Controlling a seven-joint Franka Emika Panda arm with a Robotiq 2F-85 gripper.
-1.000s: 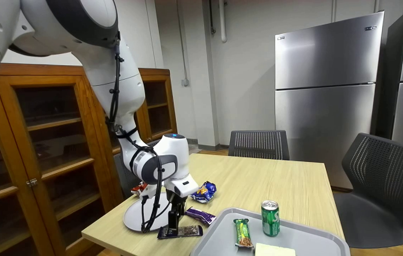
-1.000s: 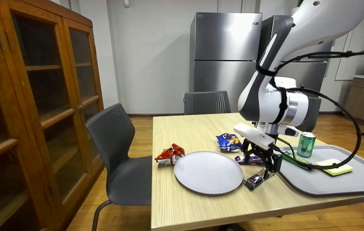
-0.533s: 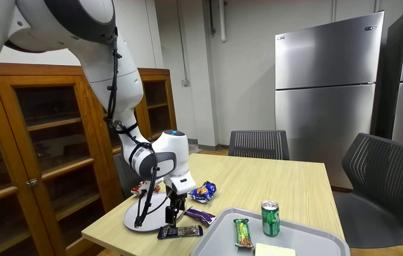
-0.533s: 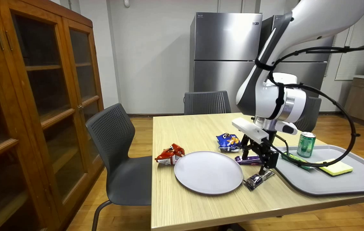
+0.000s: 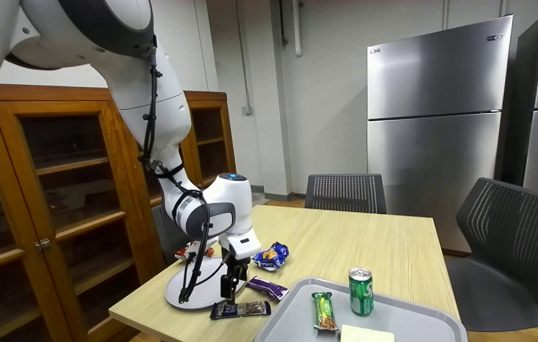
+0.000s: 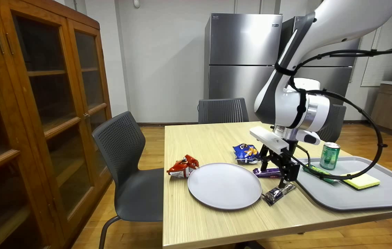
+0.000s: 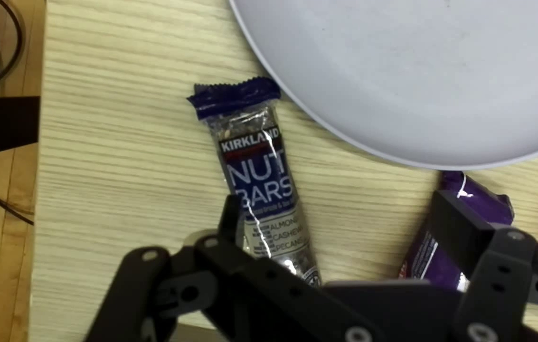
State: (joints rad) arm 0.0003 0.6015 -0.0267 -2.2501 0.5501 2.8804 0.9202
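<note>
My gripper [image 7: 344, 223] is wide open, with nothing held between its fingers. A Kirkland nut bar [image 7: 257, 166] in a clear and dark blue wrapper lies flat on the table. One finger overlaps its long edge in the wrist view; whether they touch I cannot tell. The far finger [image 7: 458, 232] covers part of a purple wrapped bar [image 7: 432, 256]. Beside both bars sits a grey round plate [image 7: 392, 95]. In both exterior views the gripper [image 5: 231, 289] hangs low by the nut bar [image 5: 252, 308], with the purple bar [image 6: 268, 173] just behind.
A grey tray [image 6: 389, 195] holds a green can [image 5: 361, 292], a green bar [image 5: 325, 311] and a yellow sponge [image 6: 362, 181]. A blue snack bag [image 6: 246, 153] lies behind the purple bar, a red one [image 6: 183, 166] beside the plate. Chairs [image 6: 130, 166] surround the table.
Over the first half second my gripper rose a little and shifted slightly toward the plate. Since then it has hardly moved. The nut bar has stayed where it was.
</note>
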